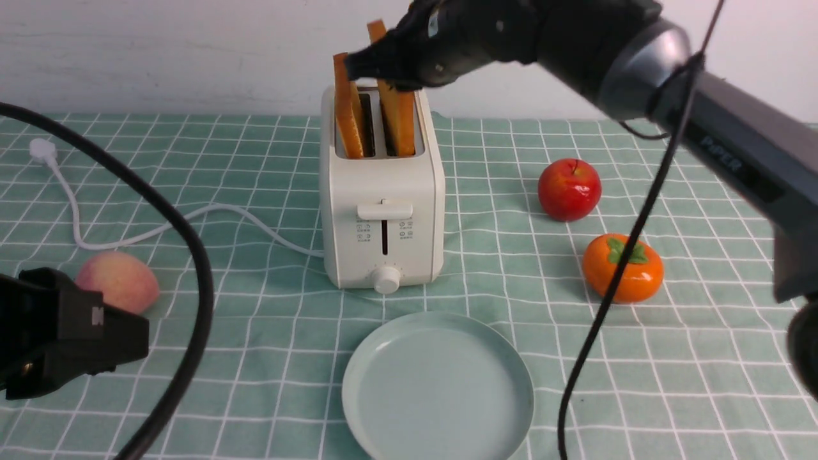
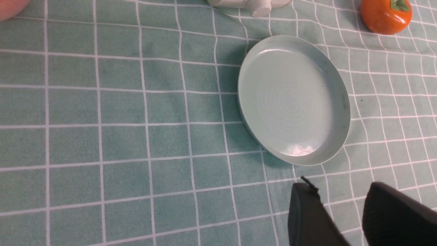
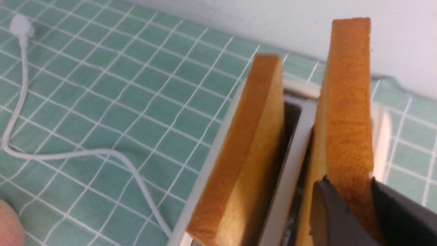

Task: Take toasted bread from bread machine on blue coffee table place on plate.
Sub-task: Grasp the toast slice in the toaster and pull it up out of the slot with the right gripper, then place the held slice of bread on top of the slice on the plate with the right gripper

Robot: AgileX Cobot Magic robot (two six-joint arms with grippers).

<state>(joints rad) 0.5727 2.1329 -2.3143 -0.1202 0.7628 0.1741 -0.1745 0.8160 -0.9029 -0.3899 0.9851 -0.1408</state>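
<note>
A cream-white, boxy two-slot toaster (image 1: 382, 211) stands upright near the middle of the desk (image 1: 671, 396), whose top is covered in mint-green cloth with a white grid. The toaster's lever and knob face the robot. Two square, golden slices of toasted bread stand on edge in its slots. They poke well above the top, so their crusts can be reached from above.

The right tool (image 3: 350, 194) reaches in over the toaster from the right. Its two dark fingers (image 3: 327, 215) press against opposite faces of the right slice (image 3: 348, 102) and hold it near an upper corner. Pinching across the thin dimension is the hold the narrow slot allows. This slice stands higher than the left slice (image 3: 245, 153), yet its lower part sits in the slot, so I judge the lift as barely begun.

The round, shallow, pale blue-green plate (image 1: 441, 396) lies bare just in front of the toaster, likely so that the carry is short. The left tool (image 2: 341, 194) hovers high over the cloth to the plate's left, jaws partly apart with nothing between them, out of the way.

A red apple (image 1: 569, 190), an orange persimmon (image 1: 623, 268) and a pink peach (image 1: 118, 281) lie off to the sides. The white power cord (image 1: 192, 220) trails leftward.
</note>
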